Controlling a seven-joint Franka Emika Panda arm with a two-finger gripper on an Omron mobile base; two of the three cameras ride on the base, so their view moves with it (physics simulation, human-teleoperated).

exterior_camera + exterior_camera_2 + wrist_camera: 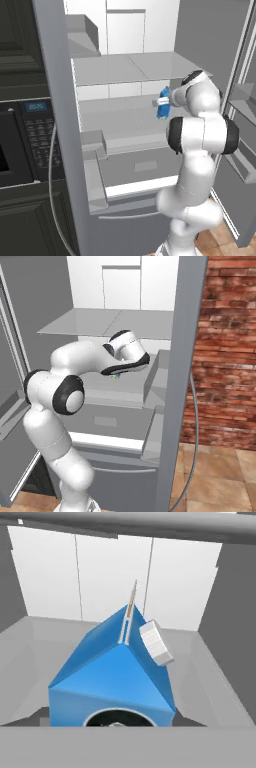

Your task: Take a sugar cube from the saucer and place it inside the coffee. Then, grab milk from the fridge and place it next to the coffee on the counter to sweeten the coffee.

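Fingers are not showing clearly: in the hand view the milk carton (112, 682) is crowding the lower frame where the tips would rise, so you cannot tell whether they are standing wide, narrow, or gripping. Directly ahead of the fingers, you are looking down on the carton's blue gabled top, with its white round cap (156, 643) sitting on the slope to the right of the ridge. Beyond the fingers, the white back wall of the fridge (115, 577) is rising behind the carton, and a grey shelf (30, 657) is spreading to either side beneath it.

From the left base view, the gripper (161, 101) is reaching into the open fridge (125, 65), and the carton (163, 106) is standing upright on the middle shelf (115, 117), right at the hand. From the right base view, the arm's wrist (125, 353) is covering the carton, leaving only a sliver of colour below it. Another shelf (100, 321) is sitting above the hand.
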